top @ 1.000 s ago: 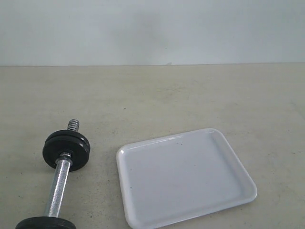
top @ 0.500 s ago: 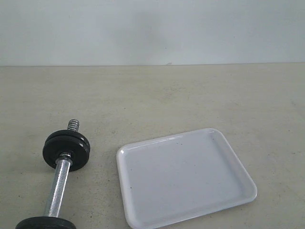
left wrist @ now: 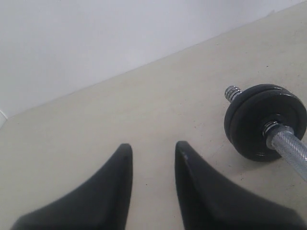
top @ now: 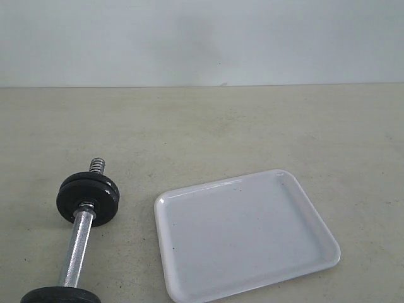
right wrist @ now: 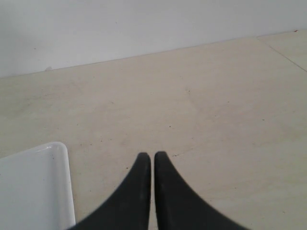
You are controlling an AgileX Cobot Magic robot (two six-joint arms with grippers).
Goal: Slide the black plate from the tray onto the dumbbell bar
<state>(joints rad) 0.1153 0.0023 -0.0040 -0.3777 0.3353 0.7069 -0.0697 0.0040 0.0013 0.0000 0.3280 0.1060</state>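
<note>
The white tray (top: 246, 237) lies on the table with nothing in it; one corner of the tray (right wrist: 33, 191) shows in the right wrist view. To its left lies the chrome dumbbell bar (top: 77, 249). Two black plates (top: 88, 199) sit pressed together on the bar, just behind its threaded end (top: 96, 165). I cannot tell which of them came from the tray. Another black disc (top: 60, 295) sits at the bar's near end. My left gripper (left wrist: 153, 145) is open and empty, over bare table beside the plates (left wrist: 266, 122) and the bar (left wrist: 290, 148). My right gripper (right wrist: 151, 154) is shut on nothing, next to the tray.
A beige tabletop (top: 252, 126) runs back to a plain white wall (top: 202, 38). Neither arm shows in the exterior view.
</note>
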